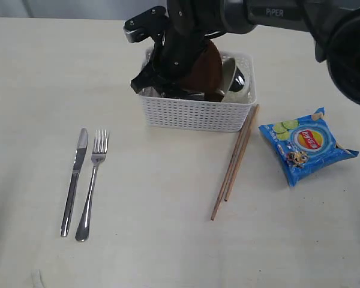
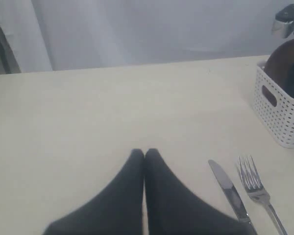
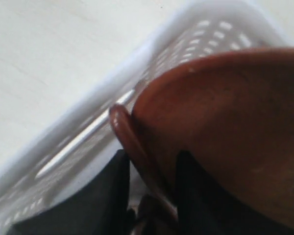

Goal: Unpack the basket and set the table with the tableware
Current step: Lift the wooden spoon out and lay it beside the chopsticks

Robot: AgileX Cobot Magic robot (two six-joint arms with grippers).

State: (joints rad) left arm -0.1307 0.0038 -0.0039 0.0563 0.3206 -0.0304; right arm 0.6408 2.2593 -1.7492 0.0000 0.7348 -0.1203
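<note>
The white basket (image 1: pixel 195 114) stands at the back of the table (image 1: pixel 168 240). A brown plate (image 1: pixel 209 67) leans upright in it beside a steel cup (image 1: pixel 235 78). My right gripper (image 1: pixel 167 90) reaches down into the basket's left part. In the right wrist view that gripper (image 3: pixel 153 155) is open. Its fingers straddle a reddish-brown wooden handle, the spoon (image 3: pixel 129 136), which rests against the plate (image 3: pixel 235 127). The knife (image 1: pixel 75 180) and fork (image 1: pixel 93 183) lie side by side at front left, and the chopsticks (image 1: pixel 235 162) lie right of the basket. My left gripper (image 2: pixel 144 152) is shut and empty over bare table.
A blue chip packet (image 1: pixel 305 144) lies on the table to the right of the chopsticks. From the left wrist view the knife (image 2: pixel 229 188), fork (image 2: pixel 255 186) and basket (image 2: pixel 284 117) are off to one side. The bowl is hidden.
</note>
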